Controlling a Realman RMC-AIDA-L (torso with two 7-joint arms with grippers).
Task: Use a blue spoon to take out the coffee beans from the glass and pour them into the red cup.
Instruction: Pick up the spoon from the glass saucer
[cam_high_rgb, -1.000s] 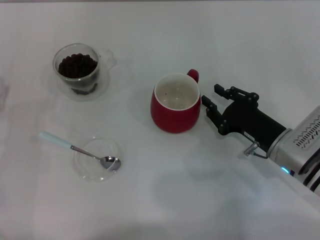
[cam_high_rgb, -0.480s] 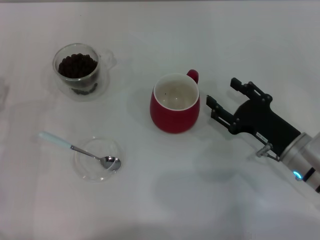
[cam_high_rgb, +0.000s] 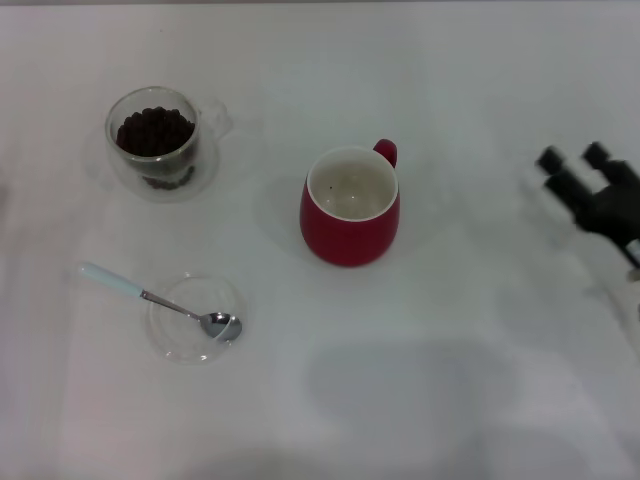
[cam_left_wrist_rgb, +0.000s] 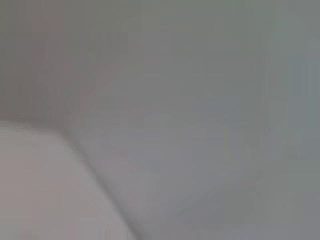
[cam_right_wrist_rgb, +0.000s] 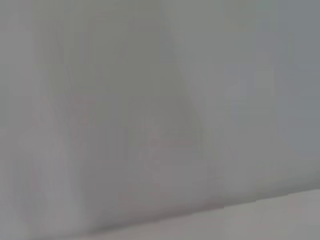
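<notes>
White table (cam_high_rgb: 450, 60), red cup (cam_high_rgb: 350, 220) centre, right hand (cam_high_rgb: 572, 172) far right (head view only)

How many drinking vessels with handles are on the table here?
2. The glass holding coffee beans stands far left. The red cup stands near the middle, apart from it. The shallow dish under the spoon has no handle.
</notes>
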